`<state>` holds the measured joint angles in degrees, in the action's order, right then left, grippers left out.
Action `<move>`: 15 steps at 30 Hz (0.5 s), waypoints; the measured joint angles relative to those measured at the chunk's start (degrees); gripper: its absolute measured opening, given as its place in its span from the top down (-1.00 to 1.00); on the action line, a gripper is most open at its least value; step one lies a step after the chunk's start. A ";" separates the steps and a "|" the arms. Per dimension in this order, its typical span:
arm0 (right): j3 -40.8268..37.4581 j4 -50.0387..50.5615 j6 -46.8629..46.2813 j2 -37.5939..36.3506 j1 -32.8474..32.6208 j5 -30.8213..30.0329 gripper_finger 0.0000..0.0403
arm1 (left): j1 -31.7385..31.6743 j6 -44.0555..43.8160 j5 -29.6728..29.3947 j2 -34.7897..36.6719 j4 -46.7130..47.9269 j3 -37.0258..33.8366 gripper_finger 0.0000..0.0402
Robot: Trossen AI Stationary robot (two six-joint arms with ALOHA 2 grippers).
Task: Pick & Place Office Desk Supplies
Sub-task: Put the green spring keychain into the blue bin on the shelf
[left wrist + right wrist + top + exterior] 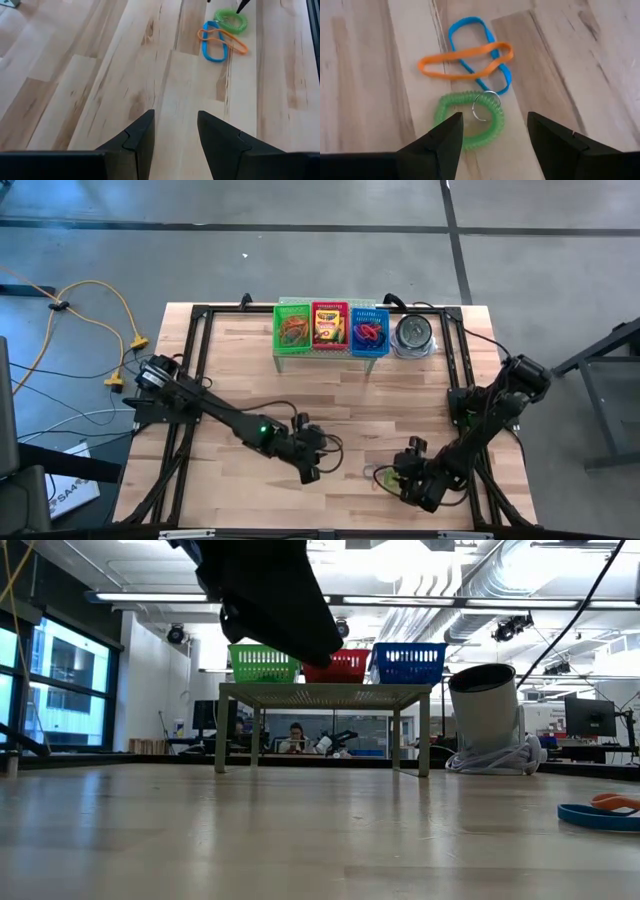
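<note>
**Right gripper over the loose bands — tangle risk**

A green coiled loop [469,120] with a small metal ring [486,106] lies on the table [240,370] near its front edge, just beside an orange band [465,61] that lies across a blue band [475,50]. I have the right gripper [492,132] hanging directly above the green coil, fingers spread and empty, one either side of it. The left gripper [175,132] waits nearby over bare wood, fingers parted, nothing between them.

My worries from here:
- Orange sits on blue and close to the coil; a low pinch could drag a neighbour along.
- The coil is springy; I judge it may squirm out of a shallow pinch.
- The metal ring might catch a fingertip and skew the pick.
- Both arms are close at the front; a careless swing could bring them together.

Farther back, the green basket [294,330], red basket [330,327] and blue basket [369,332] sit in a row on a small stand, a round tin [413,333] beside them. The red one holds a crayon box [329,325]; its printing is too small to read. No other legible writing, save "SA4" on something white to the left of the table.
</note>
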<state>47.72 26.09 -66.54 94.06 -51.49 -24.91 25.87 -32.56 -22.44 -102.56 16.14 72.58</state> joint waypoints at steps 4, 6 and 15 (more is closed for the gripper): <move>0.00 0.09 0.80 1.97 0.00 0.42 -0.04 | -0.31 0.00 1.32 0.00 0.02 0.00 0.29; -0.02 0.11 0.76 3.13 0.07 0.23 -0.04 | -0.26 0.00 1.36 0.00 -0.06 0.00 0.29; 0.35 -0.64 0.11 7.69 0.54 -0.46 -0.04 | -0.24 0.00 1.41 0.00 -0.13 0.00 0.29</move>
<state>48.07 25.45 -66.43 101.74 -50.95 -25.37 25.63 -32.56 -21.04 -102.56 16.01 72.58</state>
